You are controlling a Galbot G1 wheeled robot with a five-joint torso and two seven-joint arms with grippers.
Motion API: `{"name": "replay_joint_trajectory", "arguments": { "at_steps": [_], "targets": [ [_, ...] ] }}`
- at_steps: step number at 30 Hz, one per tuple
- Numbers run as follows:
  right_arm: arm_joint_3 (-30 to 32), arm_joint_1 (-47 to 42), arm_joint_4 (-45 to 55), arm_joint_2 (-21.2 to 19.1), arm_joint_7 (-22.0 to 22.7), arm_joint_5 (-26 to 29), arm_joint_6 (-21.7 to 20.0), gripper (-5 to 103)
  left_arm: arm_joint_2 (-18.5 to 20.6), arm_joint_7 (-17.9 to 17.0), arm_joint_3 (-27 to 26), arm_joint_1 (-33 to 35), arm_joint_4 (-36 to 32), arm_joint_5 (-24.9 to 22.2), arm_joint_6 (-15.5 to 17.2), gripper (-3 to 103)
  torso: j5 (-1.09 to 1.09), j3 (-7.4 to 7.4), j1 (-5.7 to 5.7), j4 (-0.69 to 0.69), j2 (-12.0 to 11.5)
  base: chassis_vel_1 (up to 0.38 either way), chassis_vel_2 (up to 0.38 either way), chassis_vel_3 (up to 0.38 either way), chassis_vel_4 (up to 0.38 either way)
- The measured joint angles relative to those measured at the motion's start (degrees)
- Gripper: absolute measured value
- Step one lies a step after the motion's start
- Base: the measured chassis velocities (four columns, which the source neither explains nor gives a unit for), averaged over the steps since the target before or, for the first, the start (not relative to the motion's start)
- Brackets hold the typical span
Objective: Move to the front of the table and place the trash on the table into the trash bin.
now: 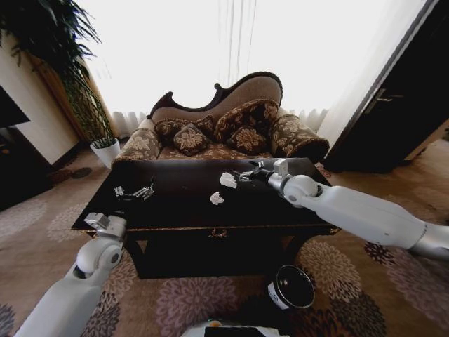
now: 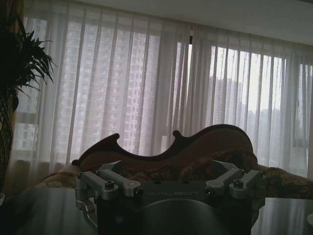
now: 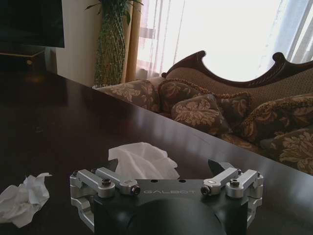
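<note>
Strong backlight from curtained window (image 1: 231,49), blown out white. Table (image 1: 182,200) top dark, glossy. Left wrist view dim, sofa (image 2: 171,152) silhouetted. Head view bends at edges.

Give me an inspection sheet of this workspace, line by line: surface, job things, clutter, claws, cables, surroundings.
Surface: dark glossy table.
Job's things: one white paper wad right before the right claw, another nearer the front edge; trash bin on the carpet, front right of the table.
Clutter: nothing seen.
Claws: right claw open, low over the table at the wad; left claw open, over the table's left part.
Cables: nothing seen.
Surroundings: sofa behind the table, plant far left.
</note>
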Motion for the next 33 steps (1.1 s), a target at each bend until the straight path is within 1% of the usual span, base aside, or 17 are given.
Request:
{"name": "replay_joint_trajectory", "arguments": {
  "at_steps": [5,9,10,13,20,21,22,23,24,28,29,31,33],
  "targets": [
    [0.15,-1.4,-0.1,1.07,0.81,-0.76,-0.11,100,0.0,0.01,0.0,0.0,0.0,0.0,0.0,100,0.0,0.0,0.0,-0.01,0.0,0.0,0.0,0.0,0.0],
    [-0.88,-1.47,-1.17,3.33,1.92,-1.8,-0.23,100,0.0,0.03,0.0,0.0,0.0,0.0,-0.01,100,-0.01,0.0,0.0,0.0,0.0,0.0,0.0,0.0,0.0],
    [-0.88,-1.47,-1.17,3.33,1.92,-1.8,-0.23,100,0.0,0.03,0.0,0.0,0.0,0.0,-0.01,100,-0.01,0.0,0.0,0.0,0.0,0.0,0.0,0.0,0.0],
    [-1.77,-0.86,-3.24,5.33,2.5,-2.67,-0.14,100,0.0,0.03,0.0,0.0,0.0,0.0,-0.01,100,0.0,0.0,0.0,0.01,0.0,0.0,0.0,0.0,0.0],
    [-3.22,0.8,-5.51,6.22,1.99,-2.84,0.61,101,0.0,0.03,0.0,0.0,0.0,0.0,0.0,100,0.0,0.0,0.0,0.0,0.0,0.0,0.0,0.0,0.0],
    [-3.43,0.88,-5.65,6.23,1.7,-2.85,0.9,96,0.0,0.03,0.0,0.0,0.0,0.0,-0.01,100,-0.01,0.0,0.0,0.0,0.0,0.0,0.0,0.0,0.0],
    [-3.58,0.87,-5.72,6.22,1.46,-2.94,1.19,96,0.0,0.03,0.0,0.0,0.0,0.0,0.0,100,0.0,0.0,0.0,0.0,0.0,0.0,0.0,0.0,0.0],
    [-3.67,0.72,-5.75,6.19,1.32,-3.12,1.51,91,0.0,0.03,0.0,0.0,0.0,0.0,-0.01,100,-0.01,-0.01,0.0,0.0,0.0,0.0,0.0,0.0,0.0],
    [-3.67,0.72,-5.75,6.19,1.32,-3.12,1.51,91,0.0,0.03,0.0,0.0,0.0,0.0,-0.01,100,-0.01,-0.01,0.0,0.0,0.0,0.0,0.0,0.0,0.0],
    [-3.75,-0.61,-5.58,6.21,1.2,-3.7,2.13,70,0.0,0.03,0.0,0.0,0.0,0.0,-0.01,100,0.0,0.0,0.0,0.0,0.0,0.0,0.0,0.0,0.0],
    [-3.75,-0.61,-5.58,6.21,1.2,-3.7,2.13,70,0.0,0.03,0.0,0.0,0.0,0.0,-0.01,100,0.0,0.0,0.0,0.0,0.0,0.0,0.0,0.0,0.0],
    [-3.75,-0.87,-5.53,6.46,1.22,-3.8,2.25,58,0.0,0.03,0.0,0.0,0.0,0.0,0.0,100,0.0,0.0,0.0,0.0,0.0,0.0,0.0,0.0,0.0],
    [-3.76,-0.87,-5.53,6.54,1.22,-3.8,2.27,58,0.0,0.03,0.0,0.0,0.0,0.0,-0.01,100,0.0,0.0,0.0,0.0,0.0,0.0,0.0,0.0,0.0]
  ]
}}
